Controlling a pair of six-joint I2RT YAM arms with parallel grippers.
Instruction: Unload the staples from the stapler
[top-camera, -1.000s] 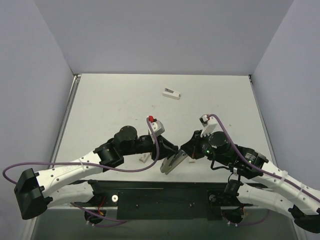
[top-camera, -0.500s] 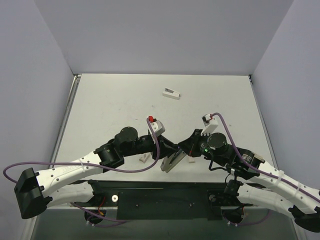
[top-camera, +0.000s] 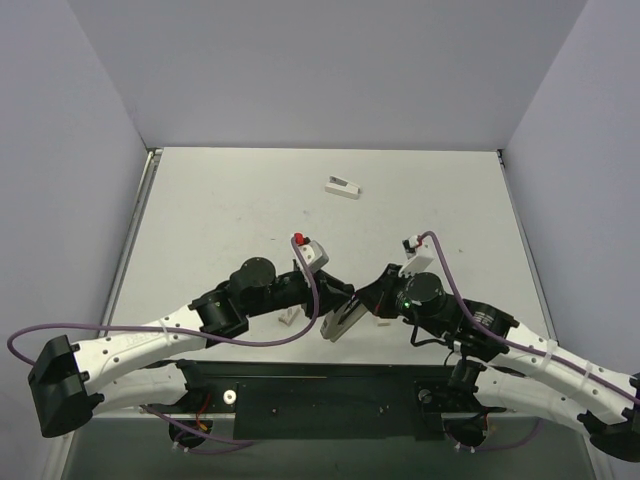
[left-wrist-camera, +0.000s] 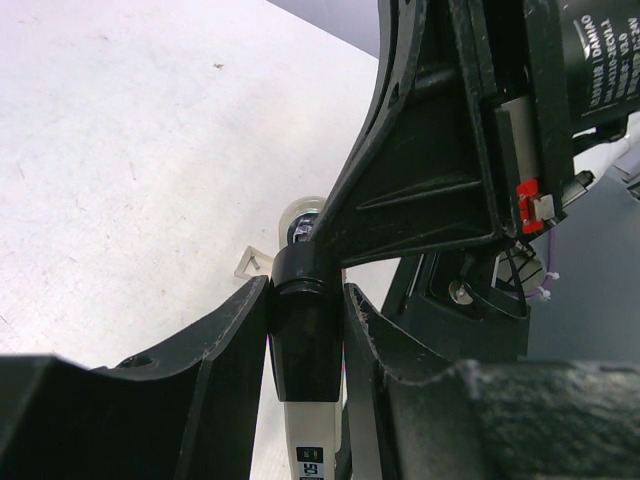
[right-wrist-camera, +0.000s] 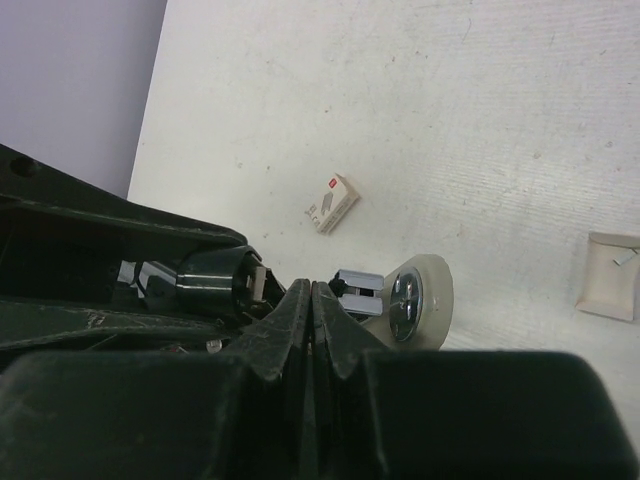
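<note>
The stapler (top-camera: 338, 322), black with a silver body, hangs low over the table's front middle between both arms. My left gripper (top-camera: 347, 300) is shut on its black end; in the left wrist view the jaws (left-wrist-camera: 306, 300) clamp that black end (left-wrist-camera: 305, 350) on both sides. My right gripper (top-camera: 366, 299) is shut, its fingertips (right-wrist-camera: 312, 292) pressed together with nothing visible between them, right against the stapler's metal magazine (right-wrist-camera: 358, 293) and round clear foot (right-wrist-camera: 417, 300). No loose staples are visible.
A small white box with a red mark (top-camera: 343, 186) lies at the front by my left arm and shows in the right wrist view (right-wrist-camera: 331, 202). Small white pieces lie by the arms (top-camera: 290, 318) (top-camera: 383, 322). Another white piece (right-wrist-camera: 612, 288) lies at the back middle.
My right arm has turned and sunk a little at the stapler. The stapler and my left gripper have shifted only slightly.
</note>
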